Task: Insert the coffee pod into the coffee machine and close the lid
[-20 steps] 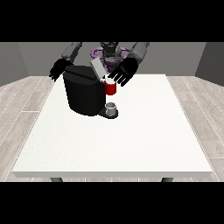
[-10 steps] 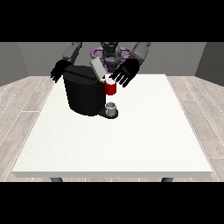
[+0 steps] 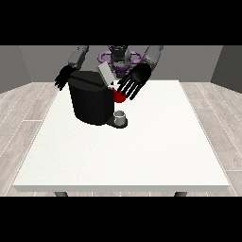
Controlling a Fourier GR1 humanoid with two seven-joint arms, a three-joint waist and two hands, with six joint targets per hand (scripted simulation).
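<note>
The black coffee machine [image 3: 92, 101] stands at the table's back left, its grey lid [image 3: 105, 74] tilted up and open. A red thing at the machine [image 3: 118, 97] shows just under the lid. Right beside the lid and over the red thing, the hand at the view's right [image 3: 134, 81] hovers with its fingers spread and pointing down toward the camera. The hand at the view's left [image 3: 63, 78] is behind the machine's far corner, fingers relaxed and holding nothing. A grey thing [image 3: 120, 116] sits on the machine's base in front.
The white table [image 3: 142, 151] stretches wide toward the camera and to the right of the machine. The robot's torso [image 3: 118, 59] stands behind the table's far edge. Grey wood floor surrounds the table.
The hand at the view's right held still at first, then came down toward the red thing. The machine, the lid and the other hand look unmoved.
</note>
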